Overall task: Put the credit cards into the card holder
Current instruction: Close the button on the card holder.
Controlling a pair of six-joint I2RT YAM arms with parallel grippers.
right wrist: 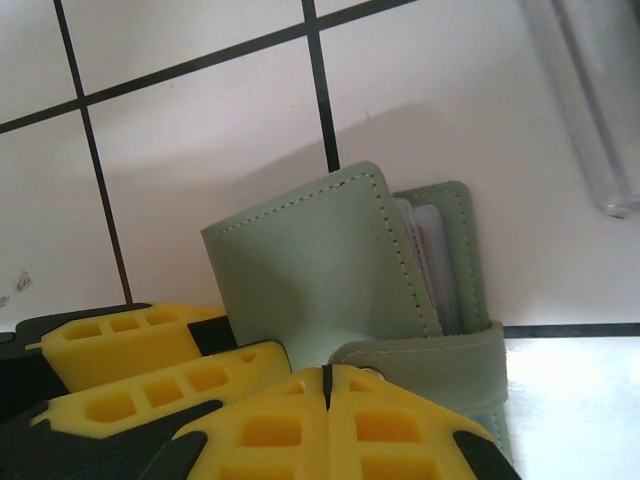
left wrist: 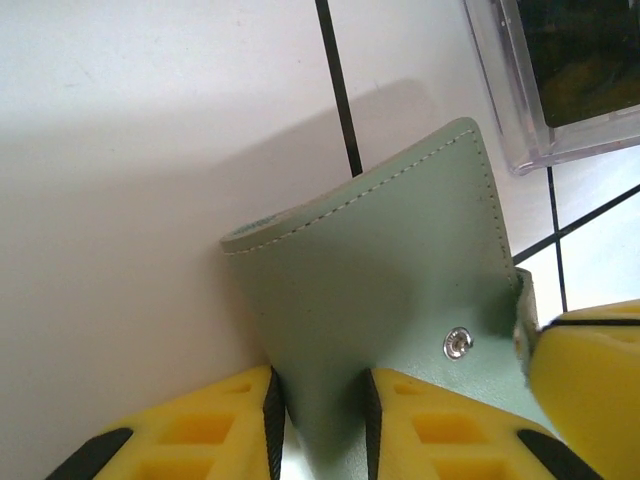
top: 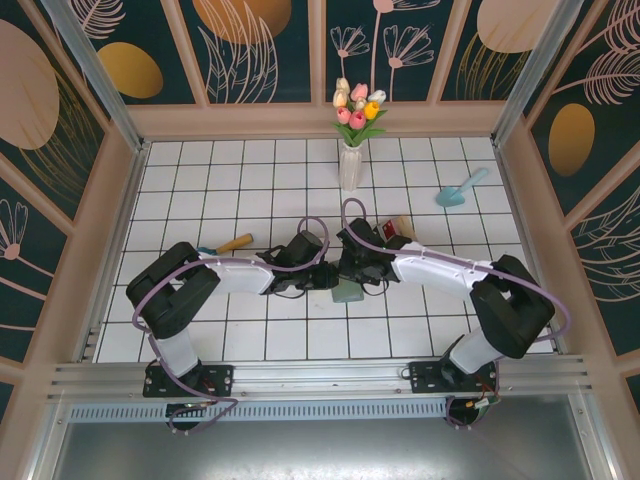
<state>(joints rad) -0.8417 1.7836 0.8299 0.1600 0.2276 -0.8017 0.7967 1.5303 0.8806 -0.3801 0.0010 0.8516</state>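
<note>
Green card holder [left wrist: 400,270] between left claw [left wrist: 320,415]

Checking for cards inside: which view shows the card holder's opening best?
Right wrist: the card holder faces edge-on, its sleeves visible. Left wrist shows its outer cover and snap; top external, just a sliver.

White tiled table [top: 250,180], vase of tulips [top: 351,165] at back, blue scoop [top: 455,192] far right, wooden-handled tool [top: 232,243] left, card holder [top: 347,292] centre
</note>
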